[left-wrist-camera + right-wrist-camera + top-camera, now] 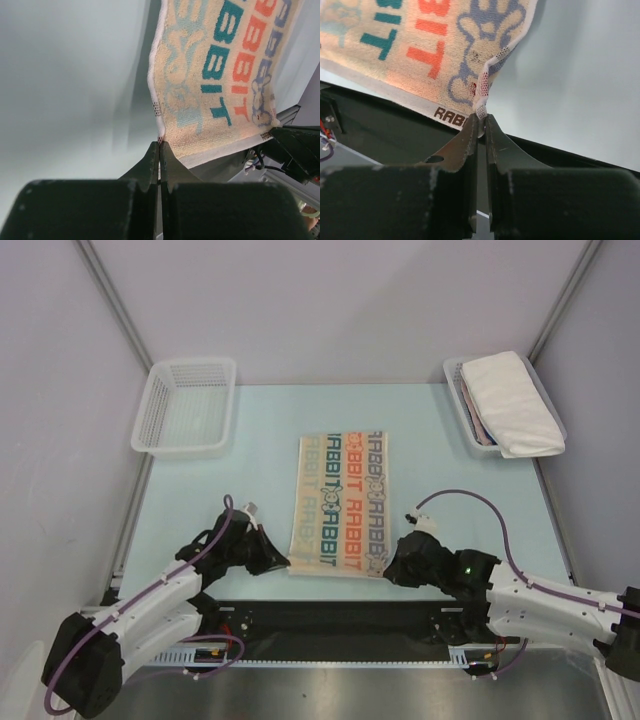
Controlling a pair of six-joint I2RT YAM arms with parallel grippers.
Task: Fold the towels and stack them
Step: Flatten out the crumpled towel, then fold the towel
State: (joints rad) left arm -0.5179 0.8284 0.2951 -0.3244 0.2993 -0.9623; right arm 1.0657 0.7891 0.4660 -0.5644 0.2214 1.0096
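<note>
Both arms reach in low over the near edge of the pale blue table (pixel 200 510). The cream RABBIT towel (pixel 340 502) lies spread flat and lengthwise in the middle of the table, its short edges near and far, with the rows of lettering running along its length. My left gripper (pixel 278 562) sits at the towel's near-left corner. In the left wrist view its jaws are pressed together on the white hem of that corner (pixel 160 142), and the towel (pixel 220 75) stretches away from the tips with teal and orange letters showing. My right gripper (pixel 392 565) sits at the near-right corner. In the right wrist view its jaws (pixel 481 122) are nearly closed, with the mesh-textured white hem caught between them, just beside a blue rabbit figure on the towel (pixel 420 40). So both grippers are clamped on the same towel, one at each near corner, with the near hem running between them. The corners look slightly raised at the tips, but I cannot tell how far off the surface. The mesh basket (pixel 188 406) at the far left of the table holds nothing I can make out. The second mesh basket (pixel 465 410) at the far right holds a folded white towel (pixel 512 402) on top, and a pinkish towel (pixel 478 425) shows at its near-left edge beneath. Both baskets stand well apart from the spread towel.
</note>
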